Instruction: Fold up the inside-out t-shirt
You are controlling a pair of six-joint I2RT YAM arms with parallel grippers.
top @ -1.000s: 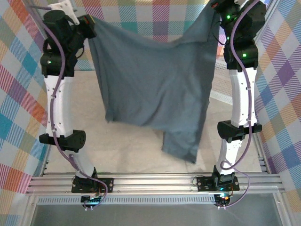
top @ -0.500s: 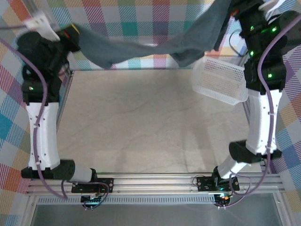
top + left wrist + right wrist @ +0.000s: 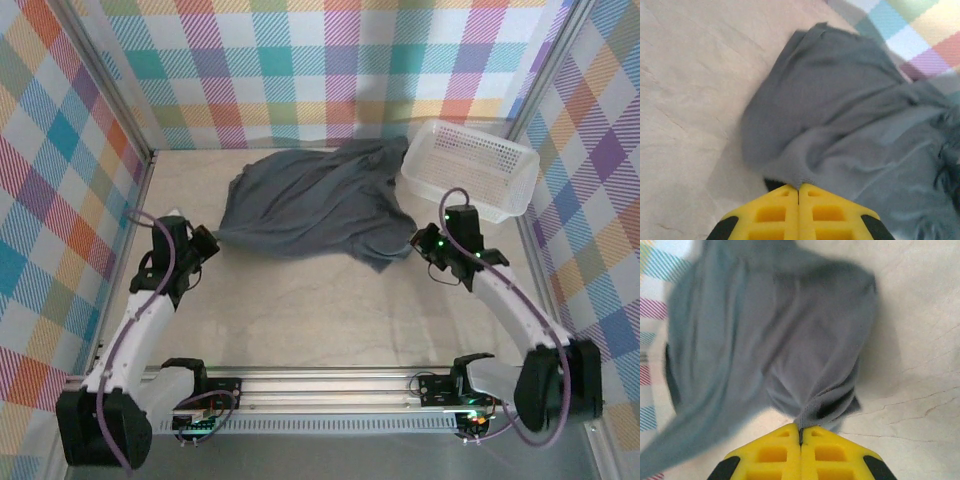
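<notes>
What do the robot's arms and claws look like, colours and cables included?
The left arm and right arm have white links with black joints, and a purple cable trails along each. Green lights glow on the right one. The left claw and right claw are yellow, latticed, with black corners.

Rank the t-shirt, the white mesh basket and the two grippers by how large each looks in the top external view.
1. grey t-shirt
2. white mesh basket
3. left gripper and right gripper: these look alike in size, so they are not ranked against each other.
</notes>
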